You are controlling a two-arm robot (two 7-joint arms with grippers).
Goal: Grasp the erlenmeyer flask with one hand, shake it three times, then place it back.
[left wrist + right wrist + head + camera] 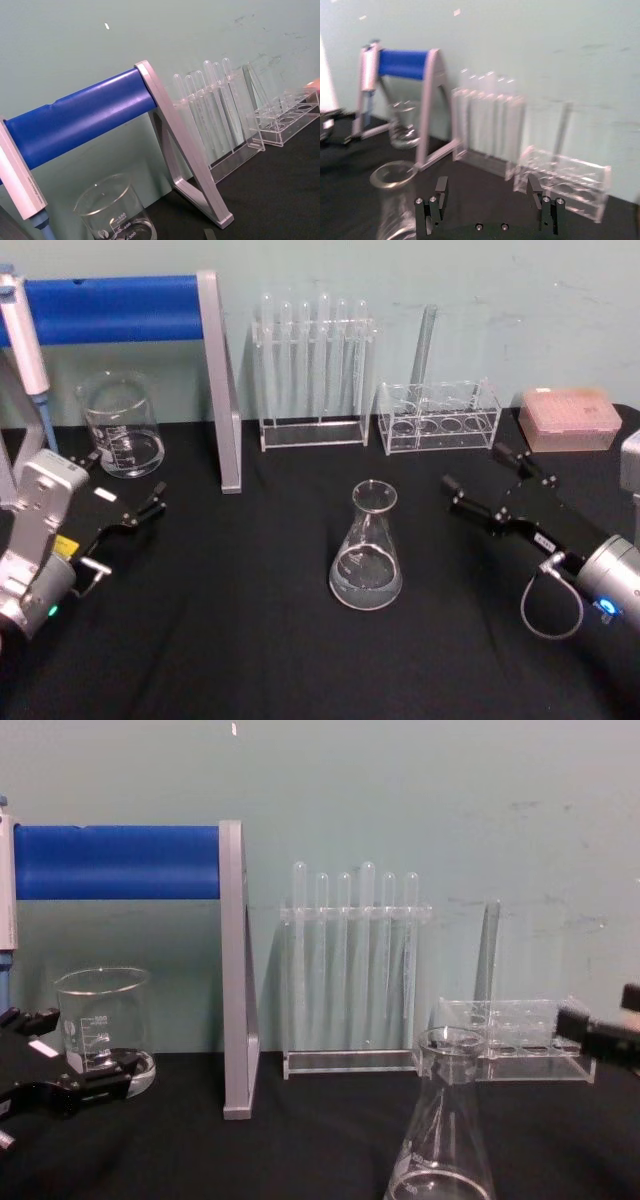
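Clearly the erlenmeyer flask (pixel 366 548) is glass: stiff, smooth, likely slippery and breakable, and light, looking nearly empty. It stands upright mid-table (pixel 250 660), untouched. The narrow neck under the flared rim looks the safest hold. The right hand (pixel 484 483) hovers just beside it, jaws spread wide, empty. The left hand (pixel 134 505) rests near the one beaker (pixel 121 426), also parted. I count one flask, two racks, six tubes in the taller rack (pixel 313 375), and one pink box (pixel 568 418).
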